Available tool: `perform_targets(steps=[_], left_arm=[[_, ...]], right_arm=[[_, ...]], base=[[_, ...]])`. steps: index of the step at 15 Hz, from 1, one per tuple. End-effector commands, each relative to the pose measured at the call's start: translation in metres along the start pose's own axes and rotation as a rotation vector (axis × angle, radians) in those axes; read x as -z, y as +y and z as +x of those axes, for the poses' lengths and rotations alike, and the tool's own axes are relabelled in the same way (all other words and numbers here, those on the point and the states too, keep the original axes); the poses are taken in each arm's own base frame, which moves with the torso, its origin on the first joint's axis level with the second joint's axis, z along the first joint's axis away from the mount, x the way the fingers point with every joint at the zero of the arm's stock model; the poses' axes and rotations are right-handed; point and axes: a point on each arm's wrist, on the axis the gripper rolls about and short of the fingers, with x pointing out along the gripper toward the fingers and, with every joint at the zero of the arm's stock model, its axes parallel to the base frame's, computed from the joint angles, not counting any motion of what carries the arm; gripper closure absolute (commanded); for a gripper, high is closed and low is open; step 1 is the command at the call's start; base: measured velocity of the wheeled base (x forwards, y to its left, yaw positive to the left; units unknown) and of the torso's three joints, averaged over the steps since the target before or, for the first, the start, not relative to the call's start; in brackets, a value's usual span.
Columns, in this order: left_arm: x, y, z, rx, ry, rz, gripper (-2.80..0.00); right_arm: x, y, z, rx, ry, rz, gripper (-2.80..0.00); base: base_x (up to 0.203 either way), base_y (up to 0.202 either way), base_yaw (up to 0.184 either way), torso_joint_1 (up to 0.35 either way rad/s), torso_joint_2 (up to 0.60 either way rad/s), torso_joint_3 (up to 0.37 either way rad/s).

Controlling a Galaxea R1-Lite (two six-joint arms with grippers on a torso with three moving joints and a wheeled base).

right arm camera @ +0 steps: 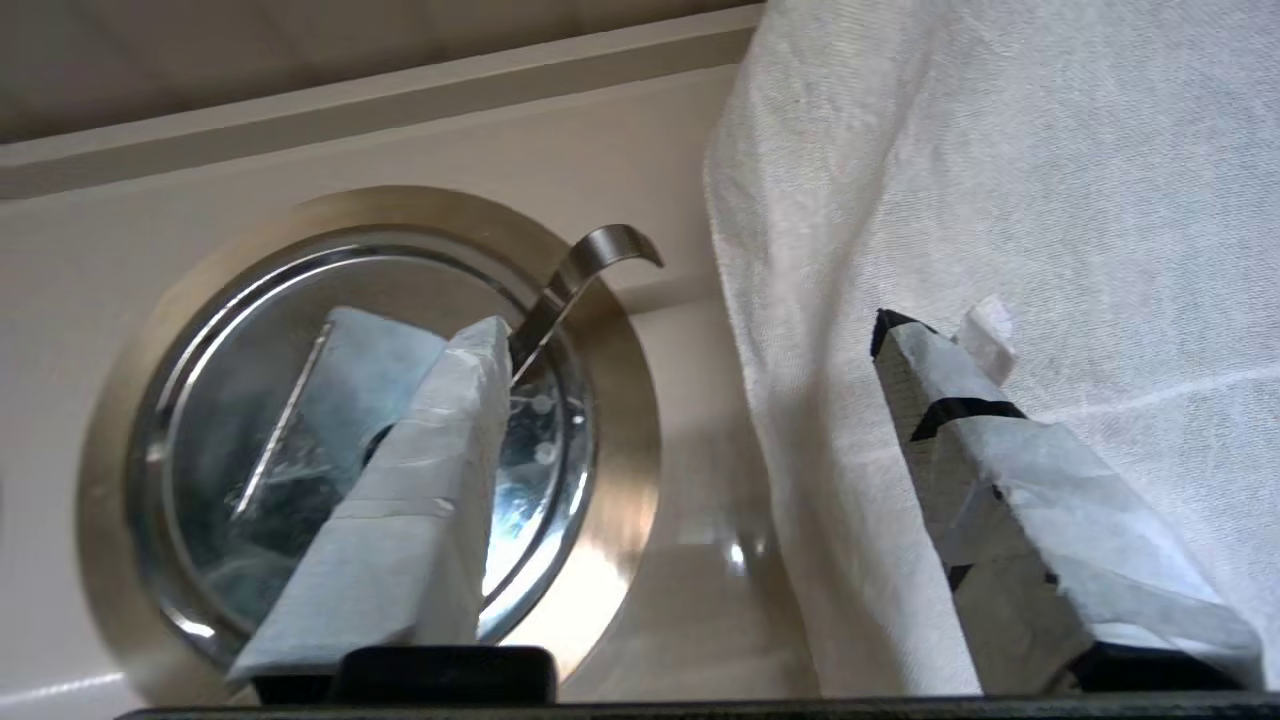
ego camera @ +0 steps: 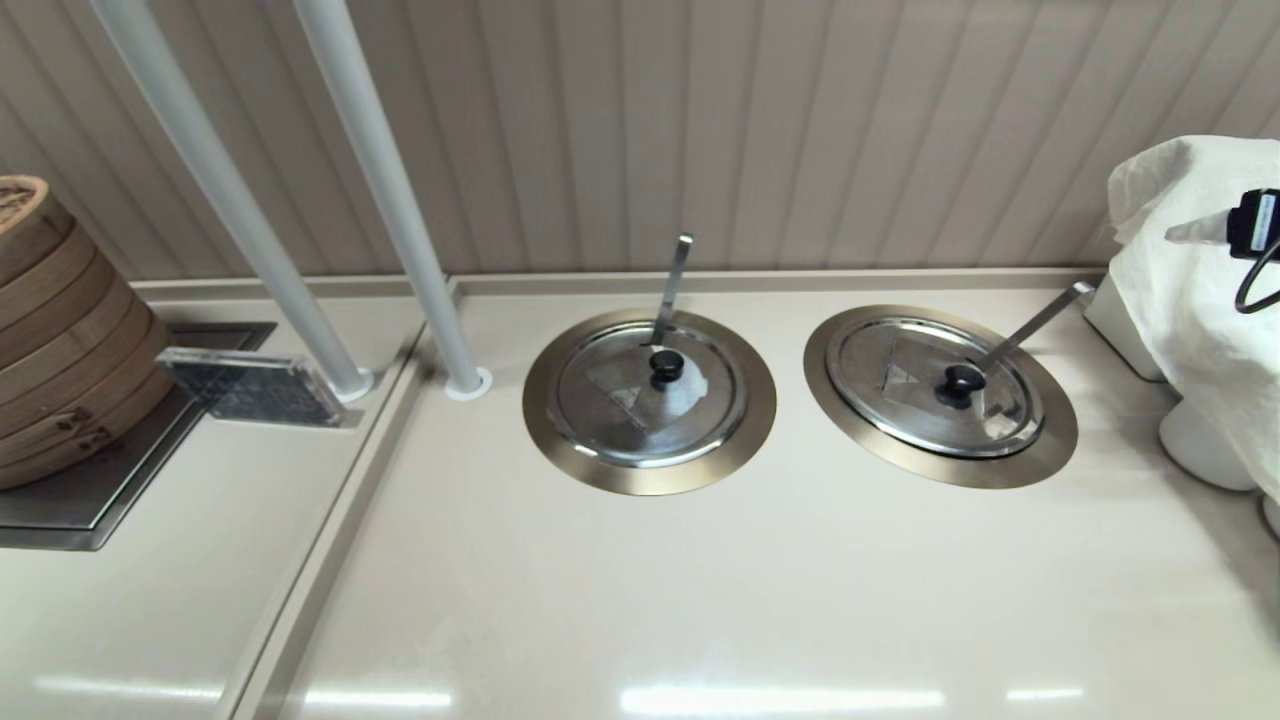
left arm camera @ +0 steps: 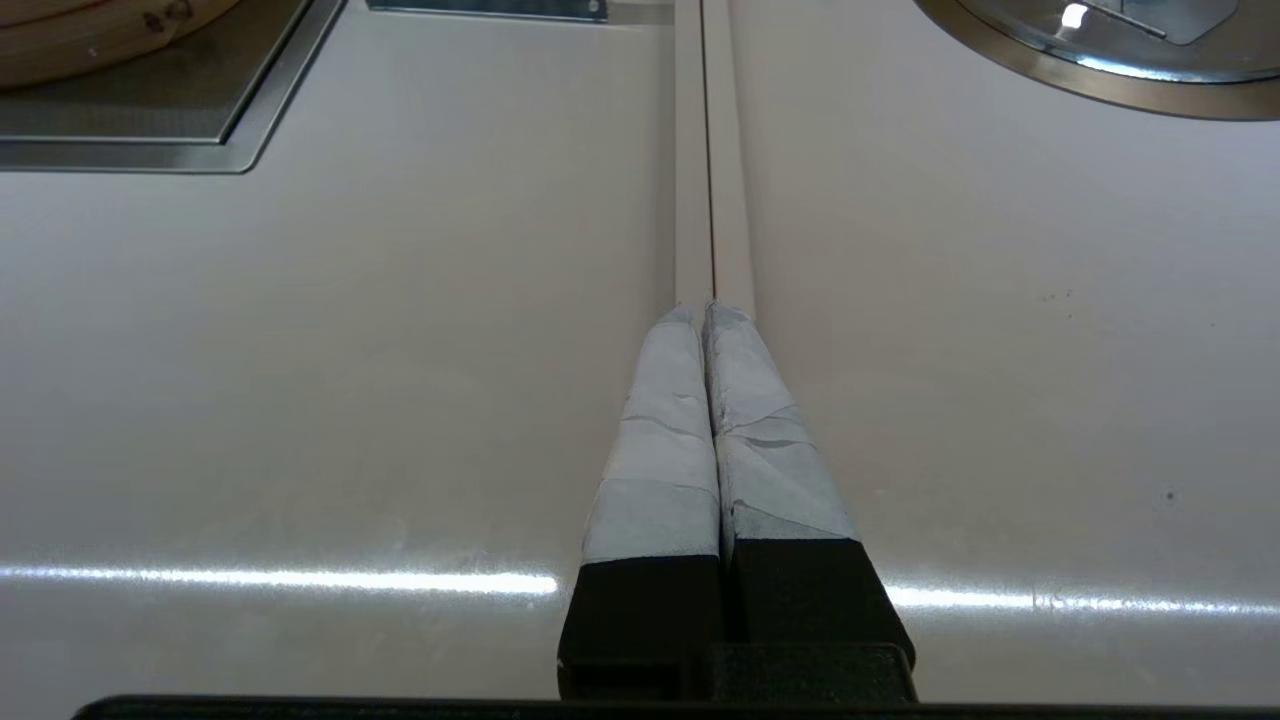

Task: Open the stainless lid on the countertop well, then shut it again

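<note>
Fingers (right arm camera: pixel 430 500) of the right gripper (right arm camera: pixel 700 400) stand wide apart, nothing between them, and the stainless lid (right arm camera: pixel 300 440) lies beyond and below them, partly behind one taped finger in the right wrist view. The other finger sits in front of a draped white cloth (right arm camera: pixel 1000 180). The gripper is clear of the lid, touching nothing.

In the head view this lid (ego camera: pixel 935 385) is the right-hand one of two, evenly grey, seated flat in the countertop well (ego camera: pixel 1040 450) with its black knob (ego camera: pixel 960 382) near the centre. A ladle handle (ego camera: pixel 1035 322) slants steeply out from under it, up and to the right, toward the cloth-covered things at the counter's right edge. The right arm barely shows there, only at the far right beside the cloth (ego camera: pixel 1190 260), so the knob lies to the left of the gripper and lower.

The left gripper (left arm camera: pixel 705 312) has its fingers pressed together on nothing, low over the bare countertop (left arm camera: pixel 350 350) along a seam, with only the rim of the twin ring (left arm camera: pixel 1060 75) near it. The twin lid (ego camera: pixel 650 395), with its whitish patch, stands between that arm and the task's lid.

The right arm is clearly the nearer. My judgement is that it is drawing away to the right from the closed lid, keeping clear of the slanted handle, which rises on the gripper's own side of the knob.
</note>
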Motion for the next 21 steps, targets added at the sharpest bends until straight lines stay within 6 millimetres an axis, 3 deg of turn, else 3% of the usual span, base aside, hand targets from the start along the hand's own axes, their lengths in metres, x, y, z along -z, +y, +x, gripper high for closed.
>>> perform_targets(steps=[1, 4, 6, 9, 11, 14, 17, 20, 21], left_arm=[[0.000, 0.000, 0.000, -0.002, 0.000, 0.000, 0.00], [0.000, 0.000, 0.000, -0.002, 0.001, 0.000, 0.00], [0.000, 0.000, 0.000, -0.002, -0.001, 0.000, 0.00], [0.000, 0.000, 0.000, -0.002, 0.001, 0.000, 0.00], [0.000, 0.000, 0.000, -0.002, 0.001, 0.000, 0.00], [0.000, 0.000, 0.000, -0.002, 0.001, 0.000, 0.00], [0.000, 0.000, 0.000, -0.002, 0.001, 0.000, 0.00], [0.000, 0.000, 0.000, -0.002, 0.001, 0.000, 0.00], [0.000, 0.000, 0.000, -0.002, 0.001, 0.000, 0.00]], right_arm=[[-0.018, 0.012, -0.057, -0.032, -0.096, -0.023, 0.00], [-0.023, 0.035, -0.141, -0.058, -0.194, -0.059, 0.00], [-0.008, 0.054, -0.203, -0.080, -0.238, -0.100, 0.00], [0.047, 0.077, -0.282, -0.108, -0.304, -0.157, 0.00], [0.097, 0.088, -0.318, -0.168, -0.341, -0.194, 0.00], [0.170, 0.088, -0.347, -0.335, -0.380, -0.259, 0.00], [0.212, 0.068, -0.356, -0.576, -0.345, -0.257, 0.00], [0.267, 0.058, -0.369, -0.537, -0.419, -0.286, 0.00], [0.279, 0.057, -0.361, -0.487, -0.394, -0.283, 0.00]], base=[[0.000, 0.000, 0.000, 0.000, 0.00, 0.000], [0.000, 0.000, 0.000, 0.000, 0.00, 0.000], [0.000, 0.000, 0.000, 0.000, 0.00, 0.000], [0.000, 0.000, 0.000, 0.000, 0.00, 0.000], [0.000, 0.000, 0.000, 0.000, 0.00, 0.000], [0.000, 0.000, 0.000, 0.000, 0.00, 0.000], [0.000, 0.000, 0.000, 0.000, 0.00, 0.000], [0.000, 0.000, 0.000, 0.000, 0.00, 0.000], [0.000, 0.000, 0.000, 0.000, 0.00, 0.000]])
